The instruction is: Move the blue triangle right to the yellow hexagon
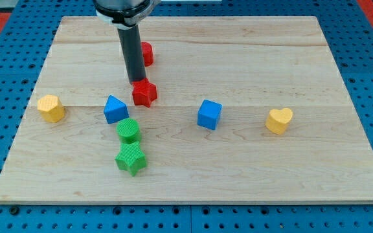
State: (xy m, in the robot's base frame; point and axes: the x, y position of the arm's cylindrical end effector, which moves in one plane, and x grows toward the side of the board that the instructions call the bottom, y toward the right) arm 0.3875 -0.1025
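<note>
Blue triangle (115, 109): small wedge, sits well right of yellow hexagon (50, 108). My tip (137, 81) above-right of triangle, touching red star (144, 93). No pincer fitted.

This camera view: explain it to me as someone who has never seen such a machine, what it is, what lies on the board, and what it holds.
One camera looks down at a wooden board. The dark rod coming from the view's top is a robot arm's end. It has no fingers and holds nothing; it only pushes blocks with my tip.

My tip sits just above a red star block, about touching it. Another red block is partly hidden behind the rod.

Left to right: a yellow hexagon, a blue triangle, a blue cube, a yellow heart. Below the triangle are a green cylinder and a green star.
</note>
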